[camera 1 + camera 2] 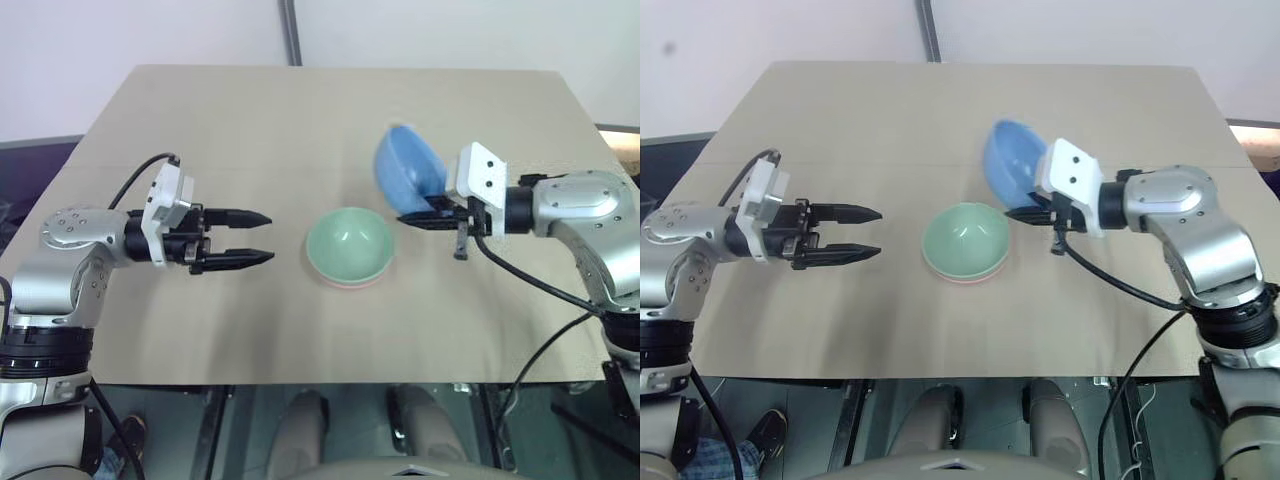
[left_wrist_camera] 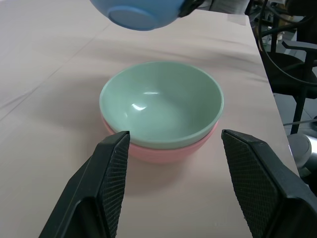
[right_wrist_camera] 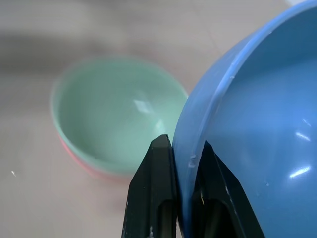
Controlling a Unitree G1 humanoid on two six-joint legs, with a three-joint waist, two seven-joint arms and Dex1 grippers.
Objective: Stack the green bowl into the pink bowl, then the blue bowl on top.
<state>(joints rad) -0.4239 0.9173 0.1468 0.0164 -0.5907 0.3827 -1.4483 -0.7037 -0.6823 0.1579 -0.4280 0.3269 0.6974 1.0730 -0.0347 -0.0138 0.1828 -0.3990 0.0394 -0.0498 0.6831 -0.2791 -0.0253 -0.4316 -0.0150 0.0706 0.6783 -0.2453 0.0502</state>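
Right claw (image 3: 185, 148) clamped on tilted blue bowl (image 1: 408, 165) above table (image 1: 250, 120); left claw (image 1: 268, 237) apart, level.

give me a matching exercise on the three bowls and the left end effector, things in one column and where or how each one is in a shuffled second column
Things:
1. green bowl
2. pink bowl
3. blue bowl
4. left end effector

States:
A. held tilted above the table, its rim pinched by the right end effector
B. open and holding nothing, pointing at the stack
C. at the bottom of the stack, on the table
D. nested inside another bowl

Pairs: 1-D, 2-C, 3-A, 4-B
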